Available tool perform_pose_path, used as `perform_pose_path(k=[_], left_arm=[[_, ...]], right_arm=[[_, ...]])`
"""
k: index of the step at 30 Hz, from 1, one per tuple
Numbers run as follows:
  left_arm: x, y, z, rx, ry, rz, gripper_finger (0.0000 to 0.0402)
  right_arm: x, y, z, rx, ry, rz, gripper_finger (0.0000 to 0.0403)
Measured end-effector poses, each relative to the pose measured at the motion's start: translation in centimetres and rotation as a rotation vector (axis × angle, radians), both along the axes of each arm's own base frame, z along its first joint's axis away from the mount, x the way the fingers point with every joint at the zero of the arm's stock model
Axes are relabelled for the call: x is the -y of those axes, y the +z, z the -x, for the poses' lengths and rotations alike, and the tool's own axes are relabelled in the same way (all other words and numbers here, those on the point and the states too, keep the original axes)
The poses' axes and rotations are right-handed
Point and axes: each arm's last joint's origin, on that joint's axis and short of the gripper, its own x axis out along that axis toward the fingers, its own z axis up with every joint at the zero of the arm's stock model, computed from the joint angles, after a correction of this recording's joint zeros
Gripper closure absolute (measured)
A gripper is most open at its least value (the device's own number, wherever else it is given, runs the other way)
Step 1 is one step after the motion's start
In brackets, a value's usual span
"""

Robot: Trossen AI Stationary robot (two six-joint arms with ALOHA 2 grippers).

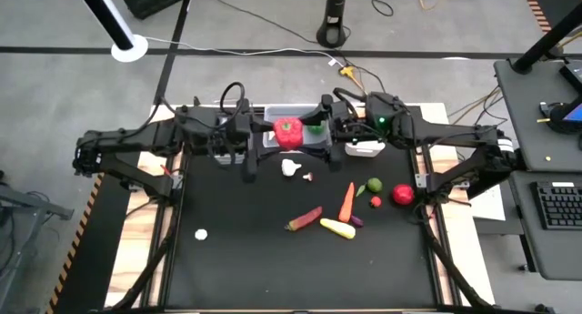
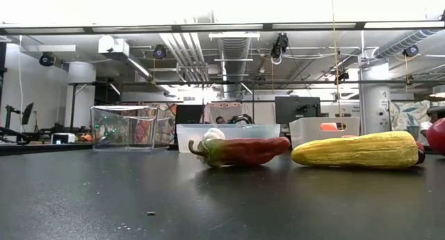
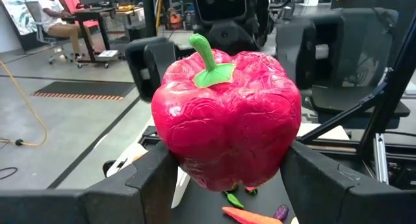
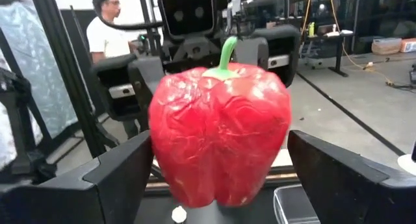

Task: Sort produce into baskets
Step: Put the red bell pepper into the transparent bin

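While both arms meet over the far middle of the table (image 1: 273,268), laid out from left to right:

Garlic piece, lone: white bit (image 1: 201,233) on the near left of the table, well apart from the rest.
Left end effector (image 1: 259,135): fingers (image 3: 146,185) pinching the red pepper from either side, held off the table.
Red pepper (image 1: 288,132): big, green stem up, between both end effectors, above the wide clear bin (image 1: 273,114).
Right end effector (image 1: 320,135): fingers (image 4: 123,172) spread wide beside the red pepper's flanks; contact not certain.
Bins: narrow clear bin (image 2: 125,127) at left, wide clear bin mid, white bin (image 2: 323,131) at right in the low view.
Garlic bulb (image 1: 290,167): just near of the pepper, small purple bit (image 1: 308,177) beside it.
Table middle: long red chili (image 1: 305,219), yellow squash (image 1: 337,228), carrot (image 1: 346,202), touching or nearly so.
Further right: green fruit (image 1: 374,185), small red piece (image 1: 376,202), red apple (image 1: 403,195).
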Motion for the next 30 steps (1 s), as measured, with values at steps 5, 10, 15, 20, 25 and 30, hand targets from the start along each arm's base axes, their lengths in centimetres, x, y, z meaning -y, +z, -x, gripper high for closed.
perform_pose_path(k=[5,10,15,20,25,30], left_arm=[[0.0,-0.2,-0.3,-0.006,-0.007,0.009,0.0180],[0.0,-0.2,-0.3,-0.006,-0.004,0.020,0.0180],[-0.1,-0.2,-0.3,-0.006,-0.001,0.026,0.0164],[-0.3,-0.4,0.2,-0.038,0.054,0.029,0.0130],[-0.5,-0.2,1.8,-0.073,0.120,0.057,0.0109],[-0.6,-1.3,3.9,-0.220,0.188,0.183,0.0109]], right_arm=[[0.0,-0.2,-0.4,0.001,0.003,0.014,0.0069],[0.0,-0.1,-0.2,0.006,0.003,0.025,0.0108],[0.0,0.0,-0.2,0.008,0.001,0.025,0.0147],[0.4,0.0,-0.1,0.012,-0.022,0.027,0.0147],[2.1,0.1,0.4,0.006,-0.080,-0.028,0.0145],[5.4,-1.5,0.7,-0.129,-0.185,-0.126,0.0144]])
